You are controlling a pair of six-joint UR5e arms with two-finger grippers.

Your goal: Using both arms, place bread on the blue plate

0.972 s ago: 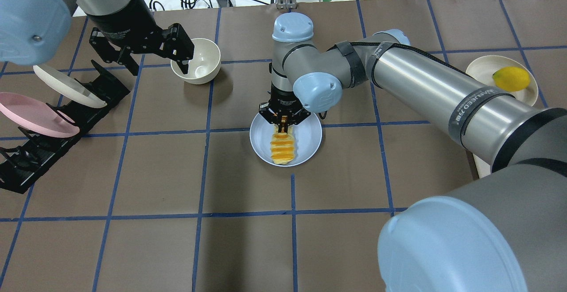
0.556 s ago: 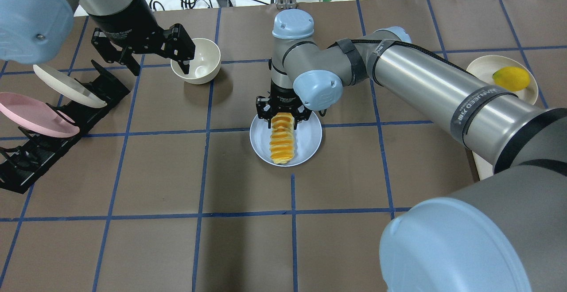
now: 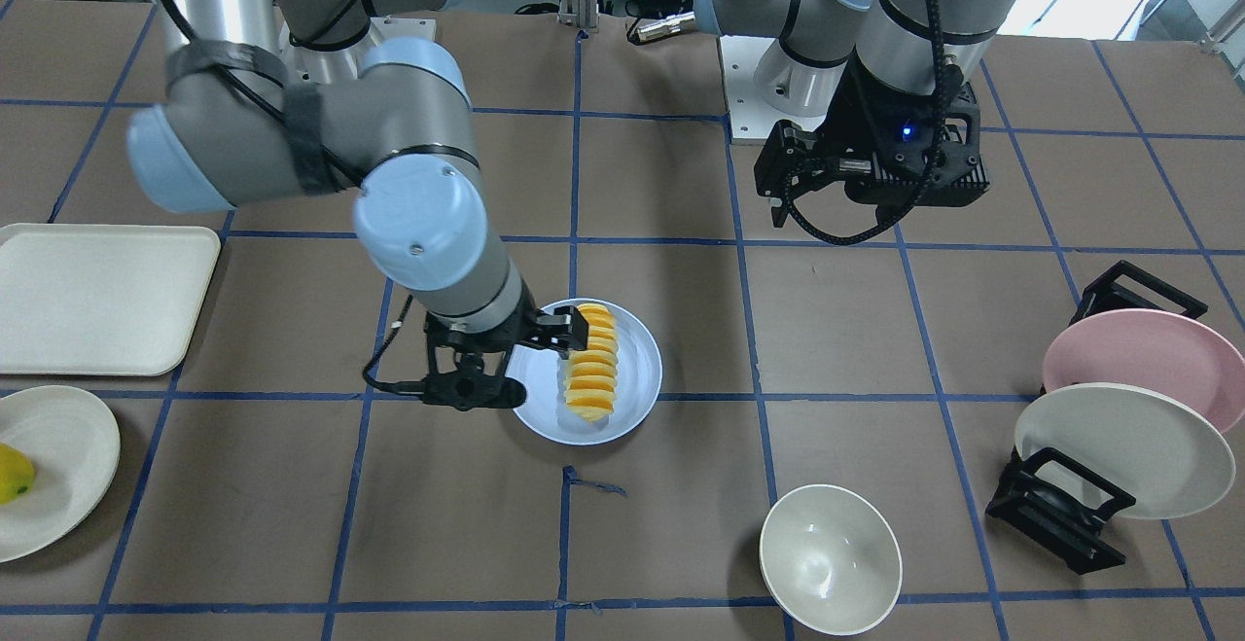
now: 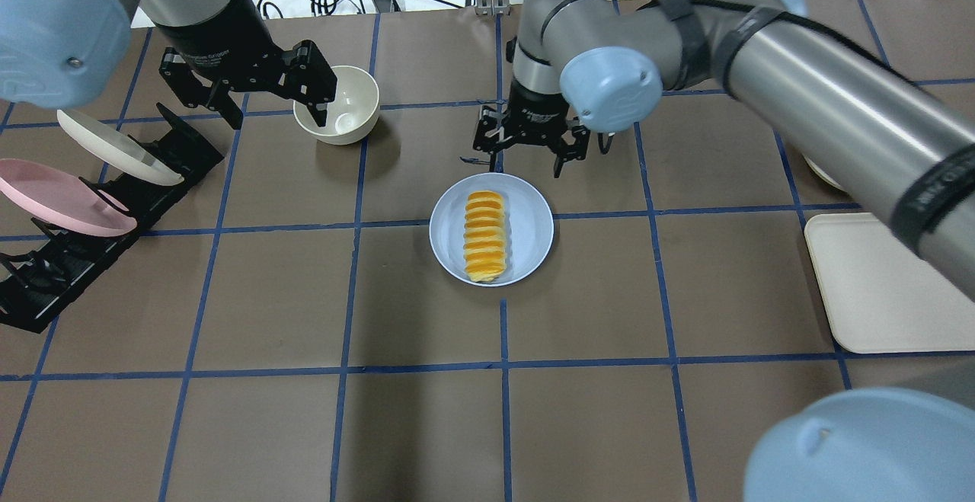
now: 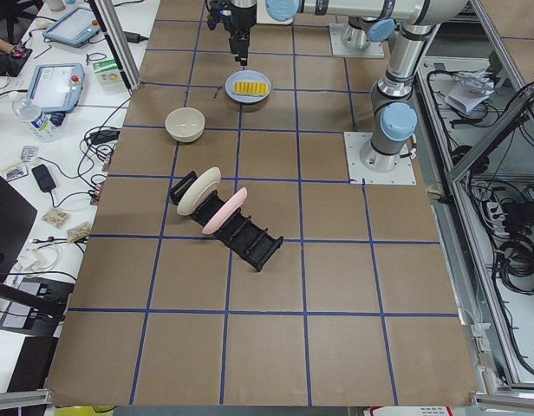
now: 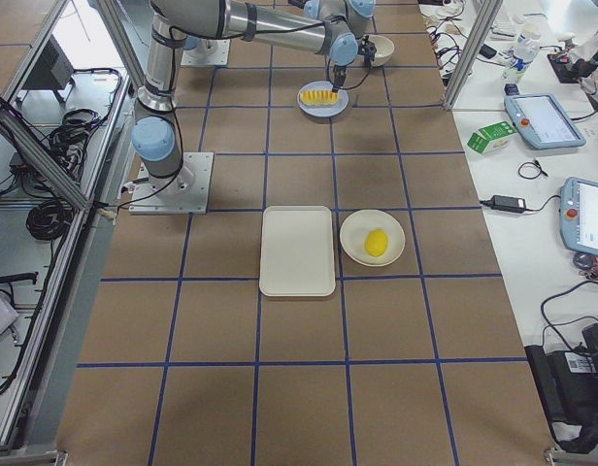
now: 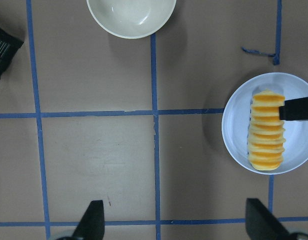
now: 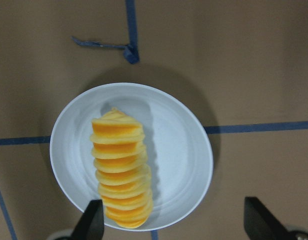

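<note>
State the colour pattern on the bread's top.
Orange-brown ridges across a pale yellow bread; clearest in the right wrist view.

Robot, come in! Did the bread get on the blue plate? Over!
Left gripper open, empty. Right gripper open, empty, raised. Bread lying on blue plate. Bowl apart, not blocking.

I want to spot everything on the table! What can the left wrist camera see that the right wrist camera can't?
Only the left wrist camera shows the white bowl, a corner of the black rack, and one black finger of the right pincer over the bread. Only the right wrist camera shows the bread whole and close, nothing in front of it; it adds no new thing. Both show the bread lying on the blue plate, the loose scrap of blue tape and the brown table.
</note>
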